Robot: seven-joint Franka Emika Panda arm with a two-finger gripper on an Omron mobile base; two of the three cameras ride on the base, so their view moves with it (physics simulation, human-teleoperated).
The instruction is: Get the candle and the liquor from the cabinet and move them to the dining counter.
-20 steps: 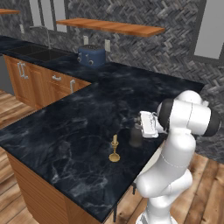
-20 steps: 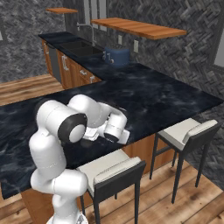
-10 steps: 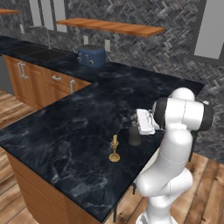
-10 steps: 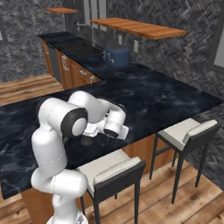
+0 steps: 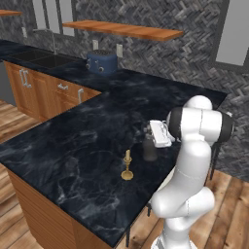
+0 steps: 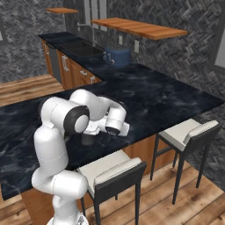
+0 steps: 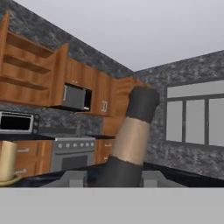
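Leaning at a tilt at the dining counter [image 5: 73,146] just beside the candle [image 5: 127,166], on its far side toward the stools, the liquor [image 5: 150,148] rises neck-up between the fingers of the gripper [image 5: 151,134], whose grip cannot be told.

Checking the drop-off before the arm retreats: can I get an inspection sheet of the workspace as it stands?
Surface: dining counter, black marble look, pale veins.
Job's things: candle upright on the counter; liquor tilted beside it, apart from it. Cabinet stands open across the room in the hand view.
Clutter: blue toaster at the back wall.
Grippers: claw at the liquor's neck; whether it grips or has let go cannot be told.
Cables: nothing seen.
Surroundings: two stools at the counter's edge, wooden shelf, sink, wood floor.
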